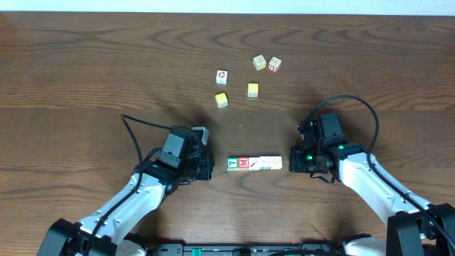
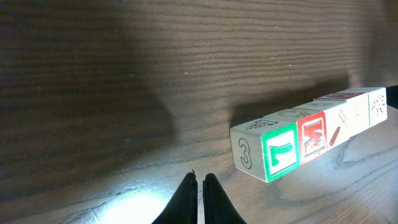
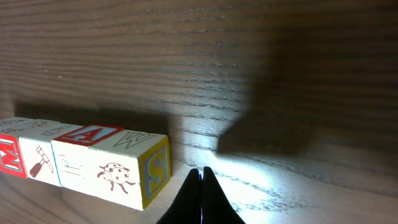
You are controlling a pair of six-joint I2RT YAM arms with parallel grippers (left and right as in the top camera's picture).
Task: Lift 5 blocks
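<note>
Fingers [image 2: 185,200] of the left gripper [image 2: 198,179] are pressed together with nothing between them. Their dark tips sit low over the wooden table [image 1: 85,64], near the left end of a row of blocks [image 1: 254,163] without touching it. At the row's other end, the fingers [image 3: 213,200] of the right gripper [image 3: 202,173] are likewise closed tight and empty, just beside the last cube and apart from it.

All five blocks rest flat on the table, end to end in a straight line between the two grippers. On the left is the green-faced block [image 2: 280,152], with a numeral 3 on its outer end. Against it stands the red-faced block [image 2: 313,138], followed by three whitish ones. The right wrist view shows a block with a hammer drawing [image 3: 40,160], a block with a red-framed A on top [image 3: 93,132], and the end block with a ladybug [image 3: 115,174], whose outer face is yellow and blue.

Farther back, well apart from the row, five loose cubes are scattered. They are a yellow cube [image 1: 222,100], a second yellow cube [image 1: 253,89], a white cube with a picture, and two pale cubes [image 1: 260,62] just beside each other.
</note>
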